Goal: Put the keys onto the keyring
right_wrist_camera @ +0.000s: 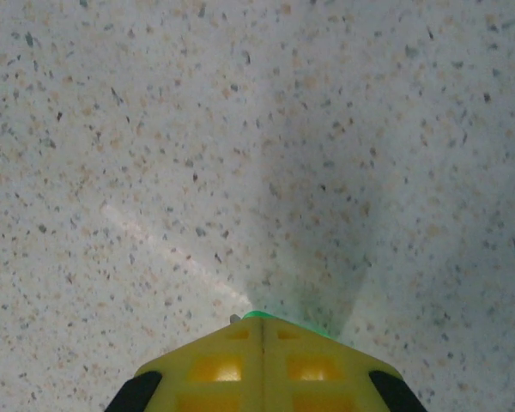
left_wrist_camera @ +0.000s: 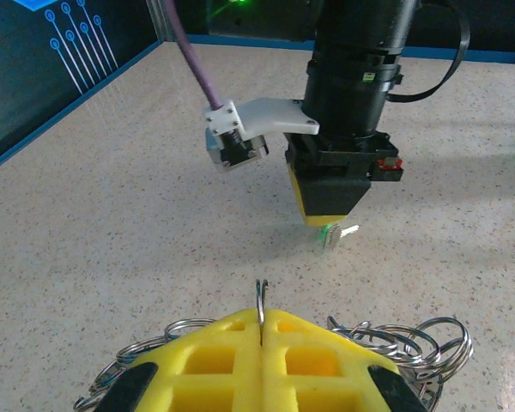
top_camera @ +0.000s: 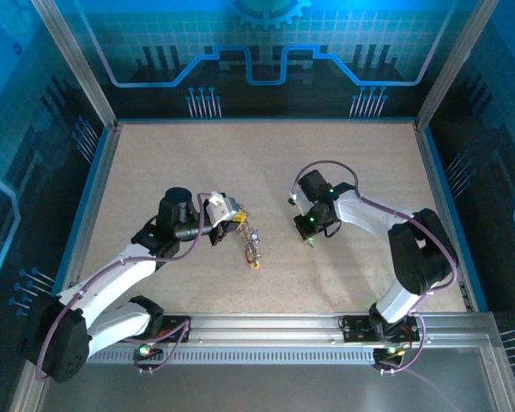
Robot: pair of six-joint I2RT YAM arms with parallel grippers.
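Threading step: your left jaws are pinched shut on the keyring (left_wrist_camera: 260, 296) at mid-desk, right jaws shut on a small silvery key (left_wrist_camera: 336, 235) nearby, and next you likely let the key go just over the desk.

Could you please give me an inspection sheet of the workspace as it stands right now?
Surface: speckled beige table, no spills seen.
Job's things: keyring pinched edge-on in left gripper; keys bunched beside it; green-tagged key at right gripper tip.
Clutter: nothing seen.
Grippers: left gripper shut on keyring; right gripper shut on green-tagged key.
Cables: purple cables run along both arms, clear of the keys.
Surroundings: blue printed walls, aluminium frame.
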